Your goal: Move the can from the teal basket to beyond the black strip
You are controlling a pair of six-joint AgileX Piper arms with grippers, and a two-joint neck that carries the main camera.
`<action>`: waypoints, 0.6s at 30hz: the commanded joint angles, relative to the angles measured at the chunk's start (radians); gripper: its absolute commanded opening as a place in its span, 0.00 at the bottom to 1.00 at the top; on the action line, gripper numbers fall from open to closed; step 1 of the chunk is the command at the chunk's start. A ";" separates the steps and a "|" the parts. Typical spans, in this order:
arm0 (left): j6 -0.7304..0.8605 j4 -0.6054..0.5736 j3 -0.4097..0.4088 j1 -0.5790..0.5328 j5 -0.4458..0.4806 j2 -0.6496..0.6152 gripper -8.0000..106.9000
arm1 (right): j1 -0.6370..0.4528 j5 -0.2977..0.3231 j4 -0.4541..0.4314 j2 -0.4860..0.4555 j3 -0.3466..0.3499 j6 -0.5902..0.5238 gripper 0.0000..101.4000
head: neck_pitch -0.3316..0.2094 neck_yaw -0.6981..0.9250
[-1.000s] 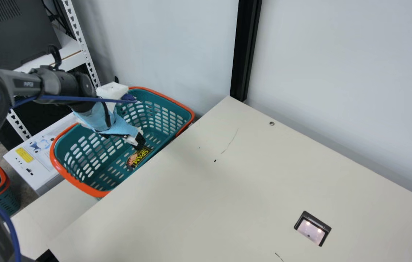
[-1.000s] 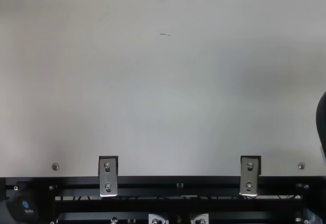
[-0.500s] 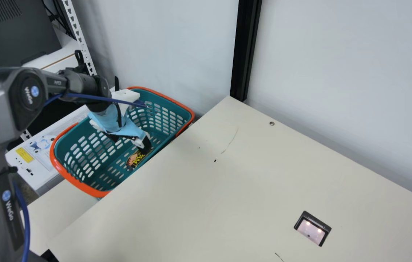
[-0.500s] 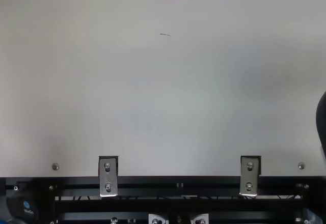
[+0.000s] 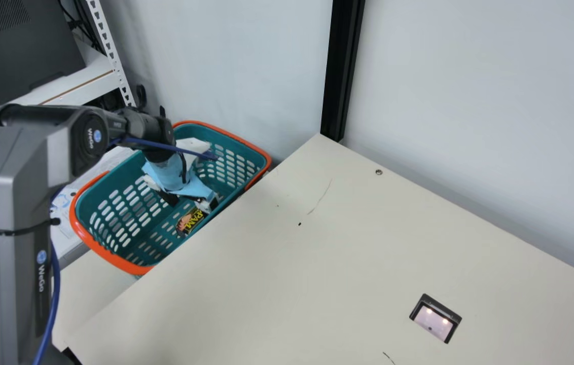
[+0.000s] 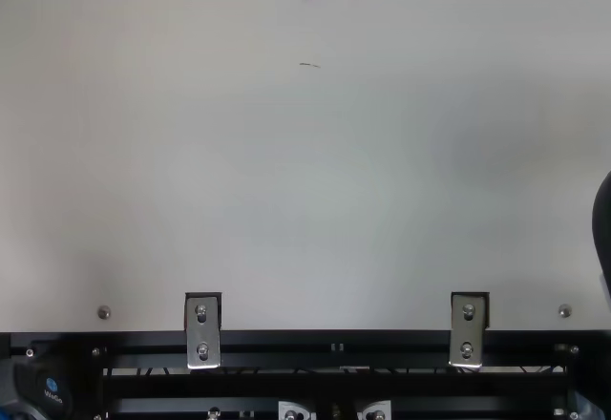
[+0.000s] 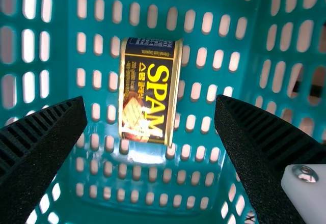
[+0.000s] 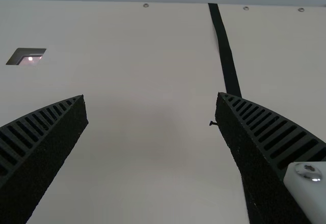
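So the can is lying label-up down inside the basket, close to the basket's table-side wall. It's probably feeling fairly heavy for its size, stiff, not fragile, but a bit slick on that smooth label and metal. Best hold is likely going across the middle, pads pressing on the two metal-rimmed long edges. Its long axis is running roughly along the basket's table-side wall, with the lettering going the same way, and it's crossing the line between the fingers, so a straight squeeze is looking about right. The left gripper is hanging inside the basket over the can, jaws spread wide, gripping nothing. Away from the basket, the right gripper is sitting over the table, also spread wide and gripping nothing, with the black strip running past one fingertip.
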 commanded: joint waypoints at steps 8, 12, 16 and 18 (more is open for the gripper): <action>0.004 0.011 -0.072 -0.001 0.002 0.106 0.85 | 0.000 0.000 0.000 0.000 0.000 0.000 1.00 | -0.062 0.033; 0.014 0.010 -0.096 -0.002 -0.002 0.132 0.85 | 0.000 0.000 0.000 0.000 0.000 0.000 1.00 | -0.062 0.033; 0.018 0.011 -0.115 -0.004 -0.006 0.152 0.85 | 0.000 0.000 0.000 0.000 0.000 0.000 1.00 | -0.062 0.033; 0.016 0.015 -0.124 -0.005 -0.007 0.160 0.85 | 0.000 0.000 0.000 0.000 0.000 0.000 1.00 | -0.062 0.033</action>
